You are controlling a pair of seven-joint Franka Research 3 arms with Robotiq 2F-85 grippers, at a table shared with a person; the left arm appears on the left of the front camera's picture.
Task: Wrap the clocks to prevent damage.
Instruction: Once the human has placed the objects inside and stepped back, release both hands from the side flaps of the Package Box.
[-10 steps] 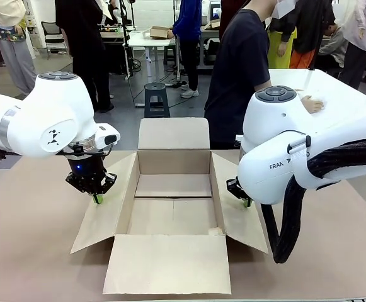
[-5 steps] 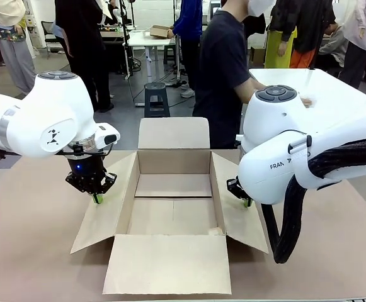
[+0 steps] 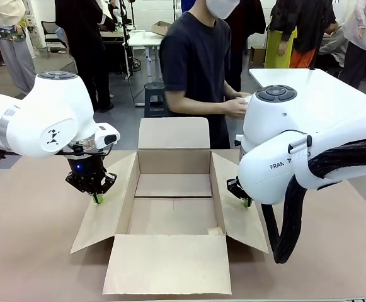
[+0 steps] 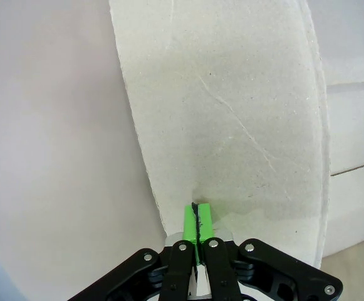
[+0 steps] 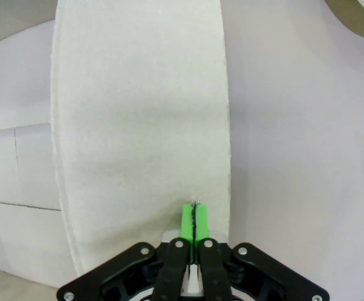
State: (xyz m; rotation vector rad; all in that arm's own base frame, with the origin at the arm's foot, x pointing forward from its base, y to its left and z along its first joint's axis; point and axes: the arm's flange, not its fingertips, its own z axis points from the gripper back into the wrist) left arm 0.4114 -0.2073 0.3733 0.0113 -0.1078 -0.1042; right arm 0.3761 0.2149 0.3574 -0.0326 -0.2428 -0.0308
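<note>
Box [image 3: 173, 211] open on the bench [image 3: 31, 245]; left pincer [image 3: 97, 199] clenched empty, tip on the nine-o'clock flap [image 3: 107, 217]; right pincer [image 3: 248, 202] likewise on the three-o'clock flap [image 3: 240, 223].

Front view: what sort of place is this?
Probably a shared robotics lab or workshop: the open cardboard box on a covered table, white worktables and a stool behind, several people standing about.

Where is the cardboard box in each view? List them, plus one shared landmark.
Front view: cardboard box at centre, flaps open.
Left wrist view: one side flap, down the centre.
Right wrist view: the other side flap, centre-left.
Shared landmark: the table beside it.
</note>
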